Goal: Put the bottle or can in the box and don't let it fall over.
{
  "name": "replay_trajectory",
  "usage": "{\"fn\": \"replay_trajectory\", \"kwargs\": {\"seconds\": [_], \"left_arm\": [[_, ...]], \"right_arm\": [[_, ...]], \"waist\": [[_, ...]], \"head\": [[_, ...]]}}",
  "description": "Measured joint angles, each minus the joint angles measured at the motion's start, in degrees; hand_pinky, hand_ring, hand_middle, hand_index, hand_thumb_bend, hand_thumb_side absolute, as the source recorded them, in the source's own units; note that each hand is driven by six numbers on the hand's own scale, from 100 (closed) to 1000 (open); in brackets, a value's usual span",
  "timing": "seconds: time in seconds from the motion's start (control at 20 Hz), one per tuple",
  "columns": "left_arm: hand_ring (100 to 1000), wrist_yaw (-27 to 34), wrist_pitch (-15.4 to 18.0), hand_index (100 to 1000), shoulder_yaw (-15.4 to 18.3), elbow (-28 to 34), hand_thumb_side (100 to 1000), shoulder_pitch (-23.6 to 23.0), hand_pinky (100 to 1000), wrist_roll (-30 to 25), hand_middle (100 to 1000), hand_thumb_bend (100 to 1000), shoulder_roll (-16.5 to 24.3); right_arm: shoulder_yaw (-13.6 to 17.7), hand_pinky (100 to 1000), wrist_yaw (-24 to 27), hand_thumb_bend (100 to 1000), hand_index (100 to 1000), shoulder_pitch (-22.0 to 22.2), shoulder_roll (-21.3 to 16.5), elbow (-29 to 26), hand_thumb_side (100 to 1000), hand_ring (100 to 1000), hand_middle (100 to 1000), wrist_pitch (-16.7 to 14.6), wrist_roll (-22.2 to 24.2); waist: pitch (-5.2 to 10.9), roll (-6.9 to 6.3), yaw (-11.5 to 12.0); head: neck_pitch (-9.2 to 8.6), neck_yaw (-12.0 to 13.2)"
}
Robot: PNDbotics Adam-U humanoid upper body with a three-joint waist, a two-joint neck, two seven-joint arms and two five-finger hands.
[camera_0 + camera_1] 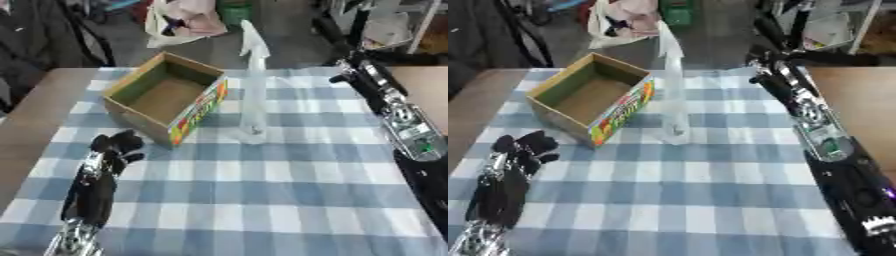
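A tall, translucent white bottle (255,95) with a spray-type top stands upright on the blue-and-white checked cloth. Nothing touches it. Just to its left lies an open cardboard box (200,111) with a colourful side wall and an empty inside, set askew. My left hand (117,146) hovers above the cloth by the box's near corner, with fingers relaxed and holding nothing. My right arm runs up the right side, and its hand (347,70) sits near the far right edge of the cloth, well away from the bottle. That hand shows clearly, dark with shiny silver metal parts.
Bare wood of the table (31,125) shows left of the cloth, and a second wooden surface (429,85) lies at the right. A pale bag (185,20) sits on the floor beyond the far edge. Open cloth (262,195) spreads in front of the bottle.
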State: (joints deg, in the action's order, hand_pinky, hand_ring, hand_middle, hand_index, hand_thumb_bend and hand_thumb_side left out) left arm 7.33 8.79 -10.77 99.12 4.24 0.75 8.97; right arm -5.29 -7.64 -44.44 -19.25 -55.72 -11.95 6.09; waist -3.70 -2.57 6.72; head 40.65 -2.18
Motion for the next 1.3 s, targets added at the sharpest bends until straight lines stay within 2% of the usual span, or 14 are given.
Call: {"fn": "replay_trajectory", "kwargs": {"seconds": [0.35, 0.55, 0.75, 0.9, 0.95, 1.05, 1.3], "left_arm": [[781, 0.1, 0.0, 814, 0.0, 0.2, 1000, 0.4, 765, -0.4, 693, 201, 0.0], [775, 0.2, 0.0, 814, -0.2, 0.2, 1000, 0.5, 765, -0.5, 693, 205, 0.0], [754, 0.5, 0.0, 814, -0.3, 0.2, 1000, 0.6, 764, -0.6, 688, 209, 0.0], [656, 0.7, 0.2, 812, -0.3, 0.2, 1000, 0.6, 749, -0.7, 681, 213, 0.0], [650, 0.7, 0.2, 811, -0.2, 0.3, 1000, 0.6, 747, -0.7, 678, 214, 0.0], [593, 0.7, 0.3, 808, 0.1, 0.5, 1000, 0.6, 723, -0.8, 662, 214, 0.0], [559, 0.2, 1.6, 797, 1.5, 1.6, 1000, 0.3, 658, -3.0, 628, 218, 0.1]], "right_arm": [[0.0, 827, -10.4, 100, 1000, -3.1, 1.6, 5.7, 758, 1000, 1000, -2.2, -2.1], [0.0, 837, -16.5, 100, 1000, -4.3, 2.3, 6.3, 749, 1000, 998, -3.0, -3.8], [0.0, 845, -20.5, 125, 1000, -4.8, 2.5, 6.3, 741, 1000, 997, -3.2, -5.5], [-0.3, 852, -22.3, 213, 1000, -4.8, 2.7, 5.6, 759, 1000, 996, -3.3, -6.3], [-0.5, 852, -22.8, 154, 1000, -4.7, 2.8, 4.9, 733, 1000, 996, -3.4, -6.4], [-1.0, 856, -23.7, 161, 1000, -4.5, 2.9, 3.3, 731, 1000, 994, -3.5, -6.4], [-2.1, 854, -24.8, 154, 1000, -3.8, 3.1, -1.3, 733, 1000, 991, -3.4, -5.3]], "waist": [[-0.67, -0.16, 1.9], [-0.67, -0.18, 2.5], [-0.67, -0.17, 2.5], [-0.67, -0.15, 2.4], [-0.67, -0.13, 2.4], [-0.67, -0.11, 2.2], [-0.66, -0.15, 1.8]], "head": [[-0.04, -3.6], [-0.06, -4.5], [-0.29, -4.8], [-0.48, -5.0], [-0.48, -5.0], [-0.49, -5.0], [-0.5, -5.1]]}}
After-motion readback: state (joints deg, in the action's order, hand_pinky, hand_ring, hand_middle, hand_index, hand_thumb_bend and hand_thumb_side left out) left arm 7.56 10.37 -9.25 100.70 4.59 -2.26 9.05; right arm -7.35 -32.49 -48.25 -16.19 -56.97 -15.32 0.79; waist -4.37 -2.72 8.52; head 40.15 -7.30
